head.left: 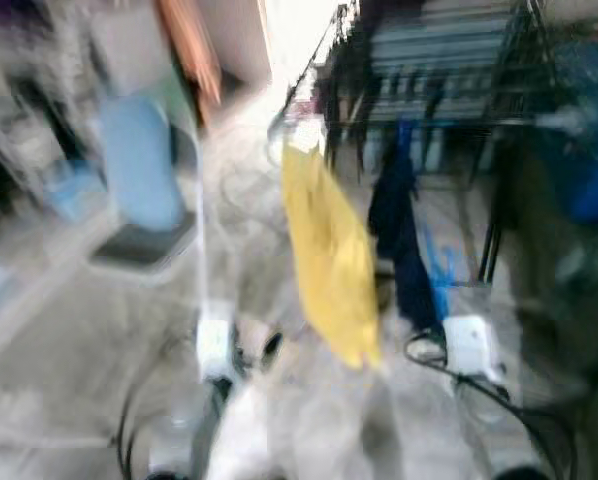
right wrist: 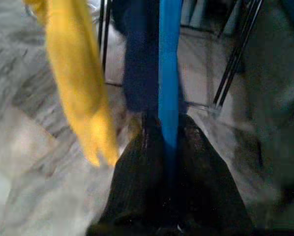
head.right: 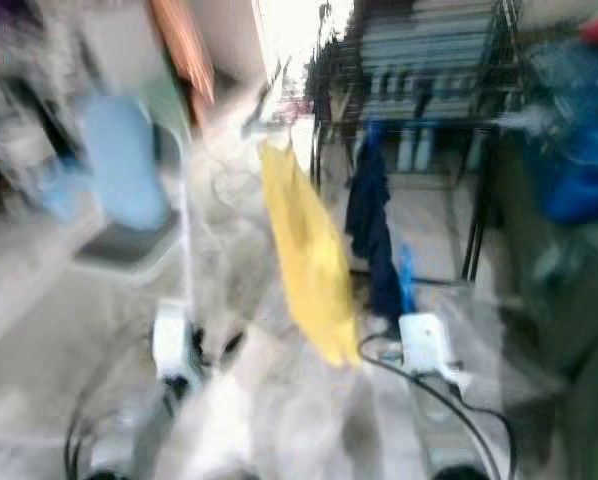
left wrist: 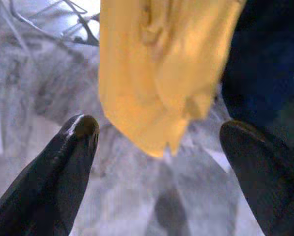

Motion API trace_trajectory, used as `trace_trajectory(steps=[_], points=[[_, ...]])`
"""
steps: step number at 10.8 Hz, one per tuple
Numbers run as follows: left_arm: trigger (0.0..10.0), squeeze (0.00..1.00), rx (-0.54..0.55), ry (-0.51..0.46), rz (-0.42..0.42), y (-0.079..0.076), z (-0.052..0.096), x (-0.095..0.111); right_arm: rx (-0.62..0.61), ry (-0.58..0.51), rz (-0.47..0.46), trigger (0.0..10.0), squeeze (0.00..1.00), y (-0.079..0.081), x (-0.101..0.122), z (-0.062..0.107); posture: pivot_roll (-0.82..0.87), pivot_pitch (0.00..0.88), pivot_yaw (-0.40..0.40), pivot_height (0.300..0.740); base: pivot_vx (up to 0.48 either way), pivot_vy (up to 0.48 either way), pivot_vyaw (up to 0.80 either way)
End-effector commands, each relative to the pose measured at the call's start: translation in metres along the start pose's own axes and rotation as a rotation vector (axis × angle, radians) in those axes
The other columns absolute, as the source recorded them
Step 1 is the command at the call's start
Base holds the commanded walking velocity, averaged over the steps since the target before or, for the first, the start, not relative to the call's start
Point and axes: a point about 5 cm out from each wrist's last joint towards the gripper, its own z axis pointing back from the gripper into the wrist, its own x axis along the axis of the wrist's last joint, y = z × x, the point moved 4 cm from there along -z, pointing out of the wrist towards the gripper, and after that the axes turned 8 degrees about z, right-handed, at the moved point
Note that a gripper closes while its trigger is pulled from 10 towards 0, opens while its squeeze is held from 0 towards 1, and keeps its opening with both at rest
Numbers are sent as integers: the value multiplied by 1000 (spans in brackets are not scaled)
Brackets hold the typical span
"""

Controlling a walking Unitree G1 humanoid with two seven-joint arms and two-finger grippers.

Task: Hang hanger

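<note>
right gripper (right wrist: 169,147) pinches blue hanger (right wrist: 169,73); left gripper (left wrist: 159,137) gapes.

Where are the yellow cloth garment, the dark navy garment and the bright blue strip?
Yellow cloth garment (head.left: 329,250): left eye view, mid-fabric.
Dark navy garment (head.left: 399,235): left eye view, middle.
Bright blue strip (right wrist: 169,73): right wrist view, above the right gripper (right wrist: 170,142).

Yellow cloth (head.left: 329,260); navy garment (head.left: 399,240); blue hanger (right wrist: 169,73).

Yellow cloth (head.right: 307,262) (blurred) beside dark garment (head.right: 371,232)
</note>
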Motion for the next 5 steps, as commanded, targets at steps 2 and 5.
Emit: trace_trajectory(steps=[2, 5], points=[[10000, 0, -40, -82, -16, -4, -6, 28, -7, -7, -5, 10000, 0, -1, 2, 0, -237, 0, 203, 740, 0, 0, 0], [10000, 0, -70, -77, -12, -8, -5, 26, -39, -10, 4, 10000, 0, -6, 2, 1, -242, 0, 211, 740, 0, 0, 0]])
